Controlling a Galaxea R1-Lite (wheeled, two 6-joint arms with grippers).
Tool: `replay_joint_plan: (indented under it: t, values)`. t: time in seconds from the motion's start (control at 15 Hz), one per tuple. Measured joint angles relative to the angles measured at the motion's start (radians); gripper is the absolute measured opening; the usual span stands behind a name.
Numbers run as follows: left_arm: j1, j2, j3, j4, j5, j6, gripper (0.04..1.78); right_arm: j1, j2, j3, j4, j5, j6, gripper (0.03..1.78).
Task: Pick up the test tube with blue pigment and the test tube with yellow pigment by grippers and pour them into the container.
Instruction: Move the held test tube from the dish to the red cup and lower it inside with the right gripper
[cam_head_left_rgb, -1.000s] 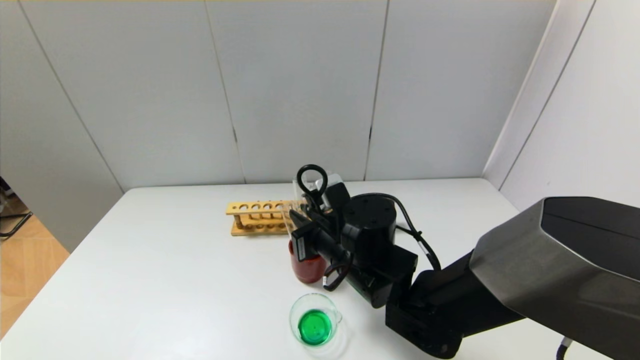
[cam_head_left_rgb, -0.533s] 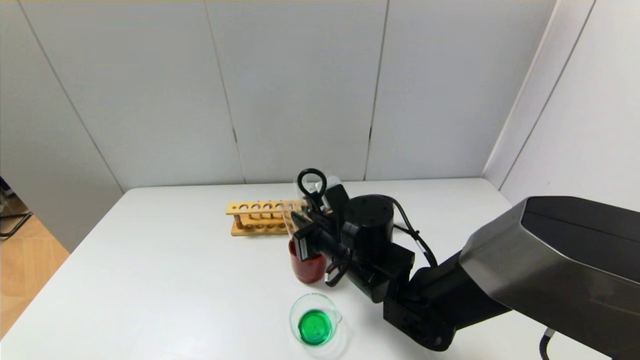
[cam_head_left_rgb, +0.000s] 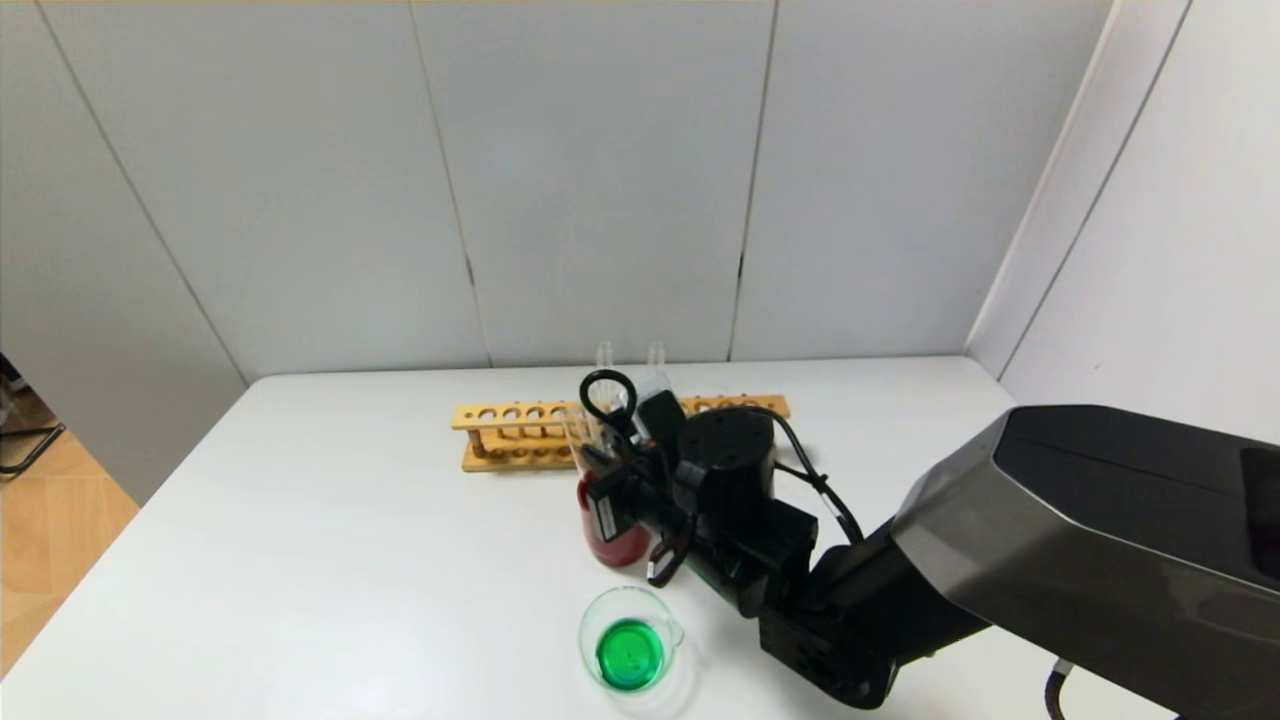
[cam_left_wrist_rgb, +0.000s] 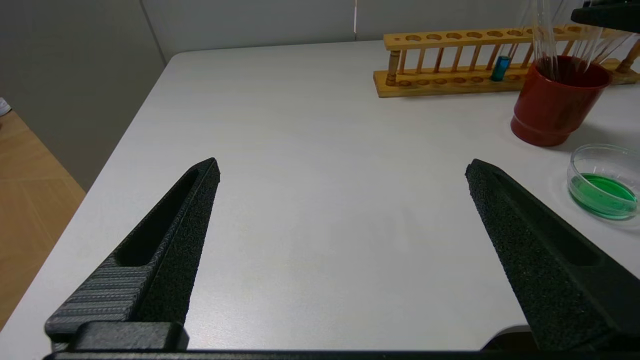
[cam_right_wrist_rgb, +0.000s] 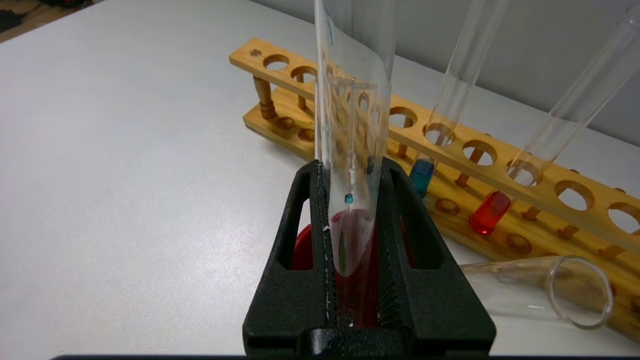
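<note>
Right, nearest the robot the left pincer (cam_left_wrist_rgb: 342, 162) hangs parked high over the bare tabletop (cam_left_wrist_rgb: 310, 125), spread wide with nothing in it. Next out sits the container (cam_head_left_rgb: 583, 640), upright near the front edge with a pool of green liquid (cam_head_left_rgb: 630, 653) in it, and the right arm's bulk passes just beside it. That's one hazard: if the arm swings wide, it could clip the dish and slop the mix. Further out is the action: the right pincer (cam_right_wrist_rgb: 352, 170) is clamped tight on the held test tube (cam_right_wrist_rgb: 352, 100) low on its body. The tube's long axis runs very nearly vertical, round bottom down, open mouth up. It looks all but empty, with only a teal bead on the glass and no yellow liquid anywhere. Its bottom hangs right over the mouth of the red cup (cam_left_wrist_rgb: 550, 115), which already has clear tubes leaning in it. Here's the bigger worry, I'd say: let go too high and it's glass on glass, and a crack or a tipped cup could follow. Another clear tube (cam_right_wrist_rgb: 550, 290) leans out by the pincer with its mouth toward the wrist camera; whether it rests in the cup I can't tell. Beyond, the wooden rack (cam_head_left_rgb: 510, 415) lies along the back, holding the test tube with blue pigment (cam_right_wrist_rgb: 421, 177) and an orange-red tube (cam_right_wrist_rgb: 490, 212). Both stand mouth up, leaning a little. A careless lift could brush their tops.
</note>
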Motion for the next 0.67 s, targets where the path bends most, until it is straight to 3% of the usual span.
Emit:
replay_joint_plan:
  t: [0.4,0.67]
  values:
    - [0.0,0.0,0.0,0.0,0.0,0.0,1.74,0.006,0.01,0.007,-0.002,0.004,-0.023,0.33]
    - [0.0,0.0,0.0,0.0,0.0,0.0,1.74,0.008,0.011,0.016,-0.016,0.034,-0.049,0.41]
